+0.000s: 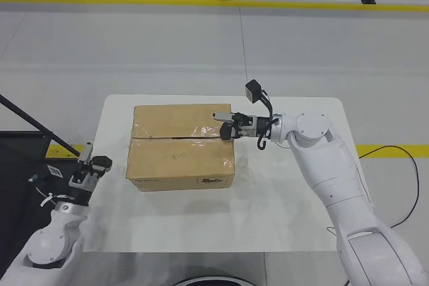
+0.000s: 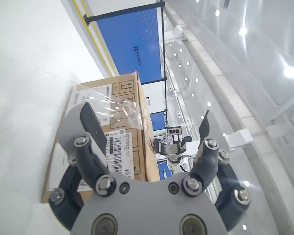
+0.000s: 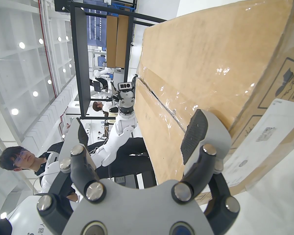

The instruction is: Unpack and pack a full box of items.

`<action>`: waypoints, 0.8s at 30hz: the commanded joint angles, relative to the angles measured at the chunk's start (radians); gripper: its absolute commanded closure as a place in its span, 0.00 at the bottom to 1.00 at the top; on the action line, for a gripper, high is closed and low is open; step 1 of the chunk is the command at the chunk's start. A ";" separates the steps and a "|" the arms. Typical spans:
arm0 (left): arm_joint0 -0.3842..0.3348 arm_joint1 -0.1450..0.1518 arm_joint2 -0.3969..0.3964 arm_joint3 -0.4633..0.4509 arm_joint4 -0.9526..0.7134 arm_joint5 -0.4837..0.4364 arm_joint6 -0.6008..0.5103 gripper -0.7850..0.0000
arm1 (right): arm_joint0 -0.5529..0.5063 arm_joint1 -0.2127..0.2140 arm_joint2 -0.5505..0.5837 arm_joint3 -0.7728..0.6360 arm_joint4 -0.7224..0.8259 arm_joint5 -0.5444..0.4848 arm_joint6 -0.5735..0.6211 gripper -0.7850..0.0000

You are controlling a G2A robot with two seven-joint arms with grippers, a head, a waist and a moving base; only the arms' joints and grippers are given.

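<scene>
Your right jaws stand apart at one end of the box (image 1: 180,146). One finger (image 3: 194,135) lies over the box's top edge, right by the end of the seam (image 3: 159,96) between the two closed flaps. The other finger (image 3: 79,130) hangs in open air above the box, so nothing sits between the jaws. You can't tell whether the nearer finger touches the cardboard. Clear tape (image 3: 176,108) runs along the seam just ahead of the jaws, and a white label (image 3: 267,128) is stuck on the end face just under that finger.

Your left jaws are also apart and empty, near the opposite end of the box but short of it. That end face (image 2: 127,113) fills only part of the space ahead of them, with a barcode label (image 2: 117,145) beyond the nearer finger (image 2: 91,123).

The box rests shut on the white desk (image 1: 272,214), directly between the two sets of jaws.
</scene>
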 commanded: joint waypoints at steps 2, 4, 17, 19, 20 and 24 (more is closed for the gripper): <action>-0.028 -0.005 0.021 0.033 -0.039 0.041 -0.040 0.00 | 0.000 0.000 0.000 0.000 0.000 0.000 0.000 0.00; -0.053 -0.009 0.037 0.059 -0.056 0.068 -0.062 0.00 | 0.000 0.000 0.000 0.000 0.000 0.000 0.000 0.00; -0.223 -0.043 0.133 0.193 -0.095 0.216 -0.017 0.00 | 0.000 0.000 0.000 0.000 0.000 0.000 0.000 0.00; -0.246 -0.051 0.146 0.207 -0.107 0.213 0.007 0.00 | 0.000 0.000 0.000 0.000 0.000 0.000 0.000 0.00; -0.255 -0.054 0.149 0.214 -0.114 0.204 0.015 0.00 | 0.000 0.000 0.000 0.000 0.000 0.000 0.000 0.00; -0.284 -0.066 0.155 0.239 -0.133 0.179 0.049 0.00 | 0.000 0.000 0.000 0.000 0.000 0.000 0.000 0.00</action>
